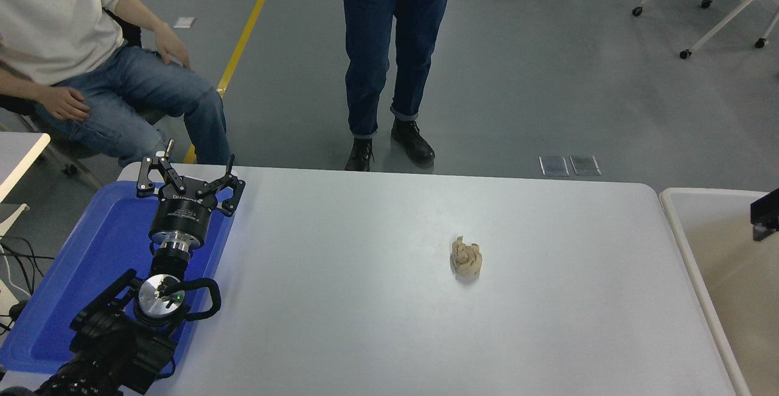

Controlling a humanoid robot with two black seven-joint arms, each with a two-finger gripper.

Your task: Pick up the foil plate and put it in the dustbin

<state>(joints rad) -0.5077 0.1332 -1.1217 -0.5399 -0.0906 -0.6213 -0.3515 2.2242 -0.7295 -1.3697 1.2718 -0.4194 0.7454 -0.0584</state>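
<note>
Showing one white table (pixel 377 323) with one paper wad, one blue tray and one dustbin beside it.

One crumpled tan paper wad (pixel 466 258) lies right of the table's centre; one flat blue tray (pixel 79 262) sits at the left edge, and above it hangs the left gripper (pixel 190 172), its fingers spread wide. One dustbin (pixel 718 274) (cream rim, beige inside) stands at the right; over it a black part of the right gripper (pixel 765 213) enters from the right edge, fingers not discernible. No foil plate is visible. Two people are at the far side, one seated with "1919" readable on a white top, one standing.
</note>
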